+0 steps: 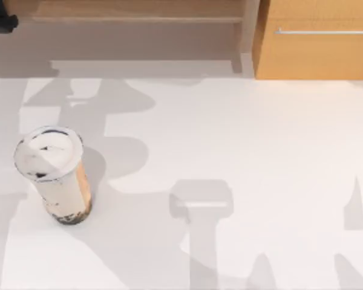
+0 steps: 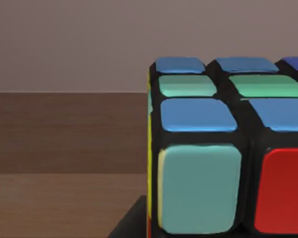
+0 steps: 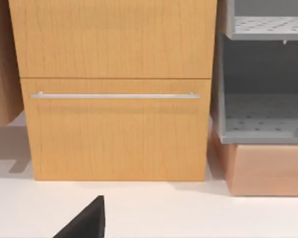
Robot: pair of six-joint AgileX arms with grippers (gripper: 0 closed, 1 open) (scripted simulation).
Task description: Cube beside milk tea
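Cube (image 2: pixel 223 148) close-up, cut off at frame edge; jaws' state unclear; milk tea (image 1: pixel 55 175) upright.

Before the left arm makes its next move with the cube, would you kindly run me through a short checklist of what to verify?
1. Tall clear plastic cup of beige milk tea stands upright on the white table's left side: ok.
2. Its white film lid is on: ok.
3. Small multicoloured puzzle cube is close before the left wrist camera, blue, green and red tiles showing: ok.
4. Left gripper's hold on the cube: cannot tell.
5. Cube set beside the cup: not ok, the top view has no cube on the table.
6. Right arm out of the way, its wrist view facing the wooden drawer cabinet: ok.
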